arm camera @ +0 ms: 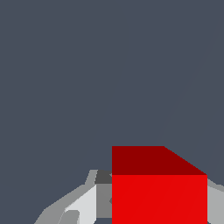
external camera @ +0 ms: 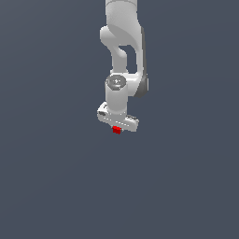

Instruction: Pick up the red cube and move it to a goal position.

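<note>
- Exterior view shows the white arm reaching down from the upper edge of the frame, its wrist pointing downward over a plain dark grey-blue ground.
- At the arm's lower end sits the gripper, its broad white body tilted slightly, with the end toward the exterior view's right a little lower.
- The cube is a small bright red block directly under the gripper body, touching its underside at the middle, where the fingers sit.
- The fingers themselves are too small to make out in the exterior view.
- Wrist view shows the cube very close and large, with a bright red face and a darker red face above it.
- A pale grey finger lies against one side of the cube, and a sliver of another grey part shows at its opposite side.
- The jaws stand narrowed to the cube's width, closed on it from both sides.
- Whether the cube rests on the ground or hangs clear of it cannot be told from either view.
</note>
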Motion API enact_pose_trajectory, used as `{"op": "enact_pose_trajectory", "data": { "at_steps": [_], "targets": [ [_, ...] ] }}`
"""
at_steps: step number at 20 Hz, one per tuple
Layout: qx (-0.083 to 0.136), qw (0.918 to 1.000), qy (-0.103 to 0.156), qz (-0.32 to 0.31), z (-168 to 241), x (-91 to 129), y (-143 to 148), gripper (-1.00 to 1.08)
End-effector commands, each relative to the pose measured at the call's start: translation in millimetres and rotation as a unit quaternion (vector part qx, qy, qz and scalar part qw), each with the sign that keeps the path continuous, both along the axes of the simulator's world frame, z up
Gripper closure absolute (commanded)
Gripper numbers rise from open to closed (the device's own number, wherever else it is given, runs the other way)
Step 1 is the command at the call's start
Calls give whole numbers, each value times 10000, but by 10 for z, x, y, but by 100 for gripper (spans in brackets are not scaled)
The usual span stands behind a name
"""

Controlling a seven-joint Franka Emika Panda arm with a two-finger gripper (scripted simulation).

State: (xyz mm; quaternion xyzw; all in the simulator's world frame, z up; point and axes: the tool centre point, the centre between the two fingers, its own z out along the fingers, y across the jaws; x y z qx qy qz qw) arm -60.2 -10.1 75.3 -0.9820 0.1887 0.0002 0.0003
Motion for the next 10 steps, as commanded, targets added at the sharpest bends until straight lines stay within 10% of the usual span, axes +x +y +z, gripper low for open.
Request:
{"op": "enact_pose_trajectory", "data": {
  "at_steps": [1, 10],
  "targets": [
    [1, 10000, -1, 1, 63, -63, -19, 108],
    [-2, 10000, -2, 1, 123, -108, -39, 108]
  ]
}}
